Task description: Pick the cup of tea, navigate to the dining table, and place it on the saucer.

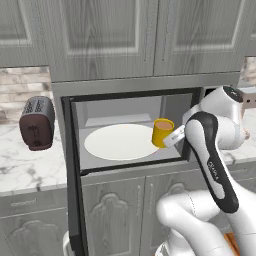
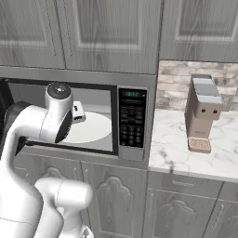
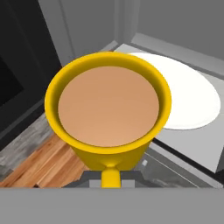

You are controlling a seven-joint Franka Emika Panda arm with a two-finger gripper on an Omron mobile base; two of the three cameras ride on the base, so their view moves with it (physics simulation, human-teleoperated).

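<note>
Grey carved wall cabinets hang directly above the built-in grey microwave, whose dark door stands swung open at the left of its cavity. A white marble worktop with grey veins runs to the left of the microwave, and a second stretch lies to its right. On the left stretch, beside the microwave, stands a dark brown toaster; on the right stretch stands a tan and grey coffee machine, well apart from the microwave's black control panel.

The white robot arm with dark joints reaches across the front of the microwave toward its right side. Inside the microwave lies a large round white plate.

The small yellow cup of tea, brown liquid up to its rim, is at the right front of the microwave opening, just beside the plate's right edge and raised clear of the cavity floor in the hand view. The pincer is pressed together on the cup's handle, with the cup upright ahead of it.
</note>
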